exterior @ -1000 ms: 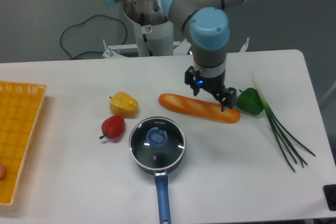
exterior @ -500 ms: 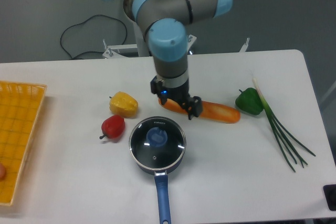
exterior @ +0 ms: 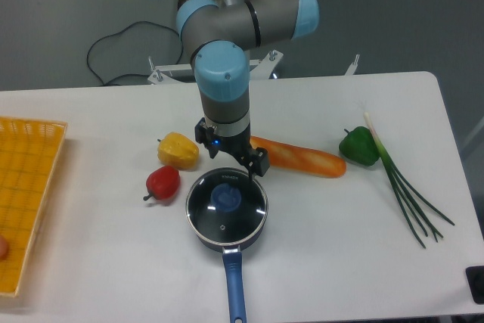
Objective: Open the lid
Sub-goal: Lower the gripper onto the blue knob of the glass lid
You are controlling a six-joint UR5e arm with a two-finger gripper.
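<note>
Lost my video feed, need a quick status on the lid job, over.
Gripper empty, above the lid's far edge, open-or-shut unclear. Lid seated on saucepan, blue knob untouched. Baguette close behind the gripper, knob itself unobstructed.

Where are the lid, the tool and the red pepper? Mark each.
lid (exterior: 227, 203), camera view, on the glass just below the blue knob.
tool (exterior: 233, 164), camera view, midway between its fingertips.
red pepper (exterior: 162, 182), camera view, on its body.

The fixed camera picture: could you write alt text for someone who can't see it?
A robot arm's claw hangs just above the far edge of a glass lid with a blue knob, sitting on a dark saucepan. On the white table around it lie a baguette, red, yellow and green peppers, and green onions.
</note>
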